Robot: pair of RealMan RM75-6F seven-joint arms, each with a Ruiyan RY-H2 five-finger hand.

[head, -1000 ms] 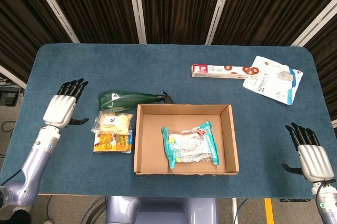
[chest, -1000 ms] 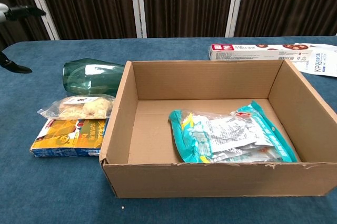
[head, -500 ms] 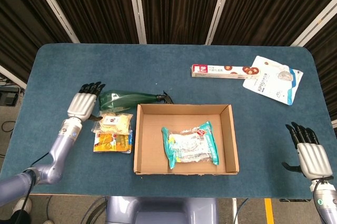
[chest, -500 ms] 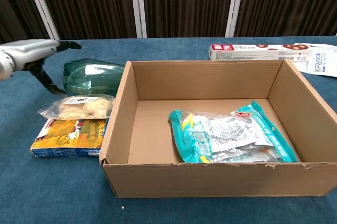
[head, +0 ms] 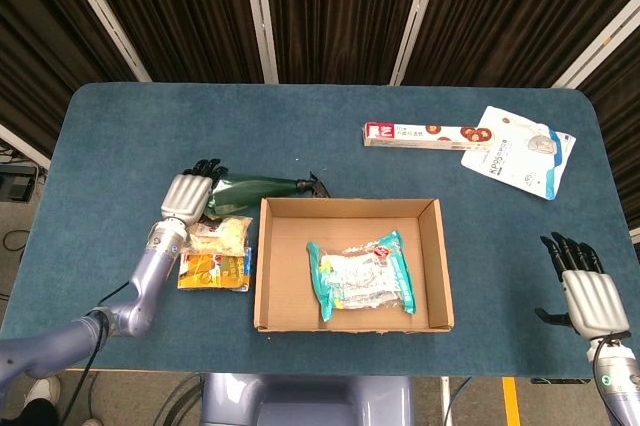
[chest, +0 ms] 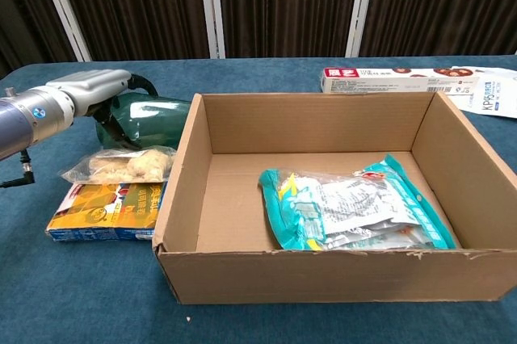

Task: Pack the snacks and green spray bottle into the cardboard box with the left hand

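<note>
Green spray bottle (head: 262,186) is covered at its base by the left hand (head: 187,196)
Whether it is gripped cannot be told; the right hand (head: 588,296) is held spread, holding nothing

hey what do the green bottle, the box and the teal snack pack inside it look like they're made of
Green spray bottle: likely translucent plastic, glossy; the dark green body looks see-through.
Cardboard box: matte brown corrugated cardboard, with faint ribbing on the walls and a raw, slightly frayed top edge.
Teal snack pack: thin plastic film, shiny and crinkled, with a clear window; its contents are hard to make out.
</note>
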